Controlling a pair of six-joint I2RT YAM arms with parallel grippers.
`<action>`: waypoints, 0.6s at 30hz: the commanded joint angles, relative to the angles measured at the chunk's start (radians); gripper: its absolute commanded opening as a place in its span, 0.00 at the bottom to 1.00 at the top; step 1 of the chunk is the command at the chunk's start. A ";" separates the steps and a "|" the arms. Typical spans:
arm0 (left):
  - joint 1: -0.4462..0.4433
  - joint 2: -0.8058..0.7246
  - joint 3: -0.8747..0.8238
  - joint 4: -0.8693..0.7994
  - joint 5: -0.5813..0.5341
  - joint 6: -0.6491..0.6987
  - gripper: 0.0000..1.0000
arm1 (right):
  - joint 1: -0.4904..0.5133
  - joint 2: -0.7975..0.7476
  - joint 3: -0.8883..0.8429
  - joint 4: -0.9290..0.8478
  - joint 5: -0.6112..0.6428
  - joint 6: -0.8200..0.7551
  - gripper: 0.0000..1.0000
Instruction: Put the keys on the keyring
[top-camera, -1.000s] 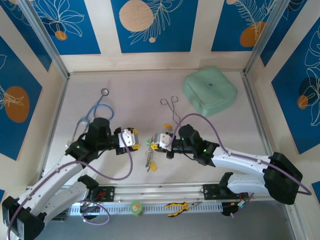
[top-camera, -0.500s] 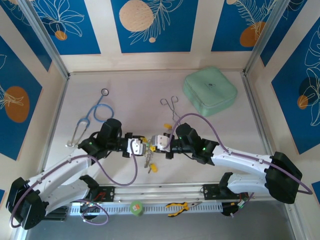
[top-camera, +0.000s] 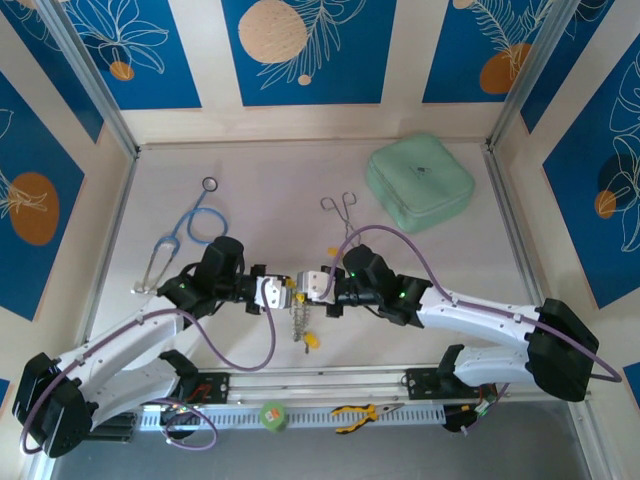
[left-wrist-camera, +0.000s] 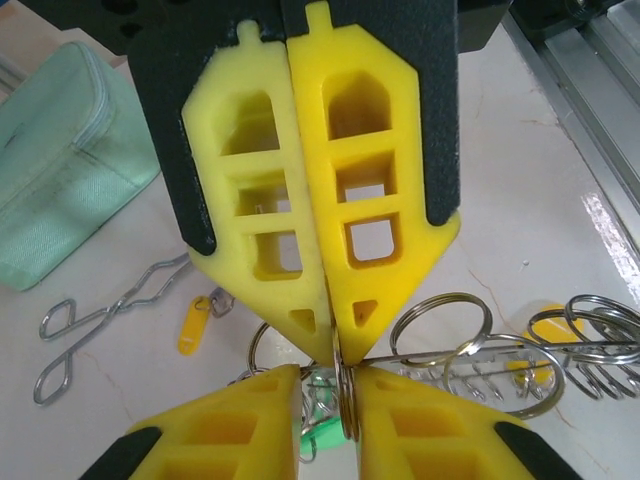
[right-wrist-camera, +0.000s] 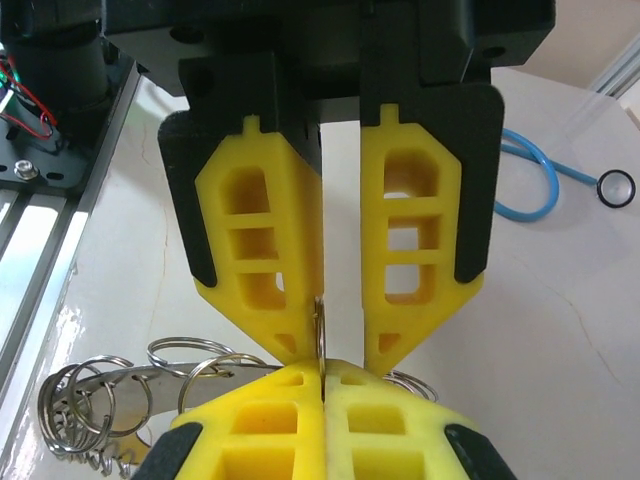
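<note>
Two grippers meet tip to tip just below the middle of the overhead frame. The left gripper (left-wrist-camera: 332, 340) has its yellow fingers slightly apart, the tips touching the rim of the keyring (left-wrist-camera: 345, 398) (whether they nip it I cannot tell). The right gripper (right-wrist-camera: 340, 345) has its jaws shut and pinches the keyring standing edge-on at their tips. A bunch of small metal rings (left-wrist-camera: 560, 350) trails off it at the lower right of the left wrist view. One yellow key (left-wrist-camera: 193, 325) lies on the table (top-camera: 260, 190) at lower left there, just beside the forceps (left-wrist-camera: 128, 297). A green key (left-wrist-camera: 320, 425) shows between the left fingertips.
</note>
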 joint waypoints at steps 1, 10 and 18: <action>-0.010 -0.003 0.013 -0.014 0.034 0.001 0.15 | 0.013 0.008 0.041 0.003 0.027 -0.015 0.00; -0.011 -0.016 0.004 0.055 0.039 -0.066 0.00 | 0.020 0.006 0.050 -0.005 0.026 -0.014 0.00; -0.018 -0.057 -0.067 0.194 0.028 -0.078 0.00 | -0.082 -0.087 -0.094 0.131 -0.100 0.095 0.27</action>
